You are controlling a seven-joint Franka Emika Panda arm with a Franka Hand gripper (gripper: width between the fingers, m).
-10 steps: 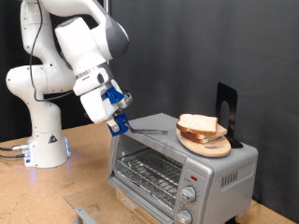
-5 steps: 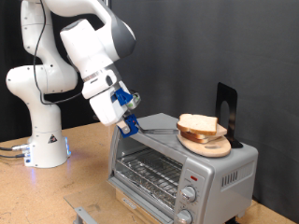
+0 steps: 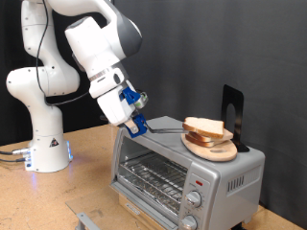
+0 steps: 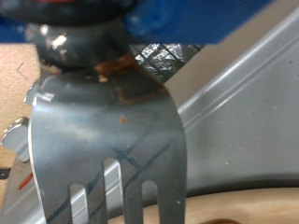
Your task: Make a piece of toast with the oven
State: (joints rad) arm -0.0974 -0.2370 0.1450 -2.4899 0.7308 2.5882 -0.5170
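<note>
Holding a fork point(image 4: 107, 140) tight, the gripper point(image 3: 136, 123) hung over the silver oven point(image 3: 187, 171) — two slices of toast point(image 3: 203, 127) lay stacked on a wooden plate point(image 3: 211, 147) on top — above a brown table point(image 3: 58, 196).

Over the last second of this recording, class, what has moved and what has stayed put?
The tool, holding a fork, moved toward the exterior view's right and slightly up, carrying the fork's tines closer to the toast on the wooden plate. The top slice of toast tilted slightly; plate and oven stayed where they were; the oven door remains open.
</note>
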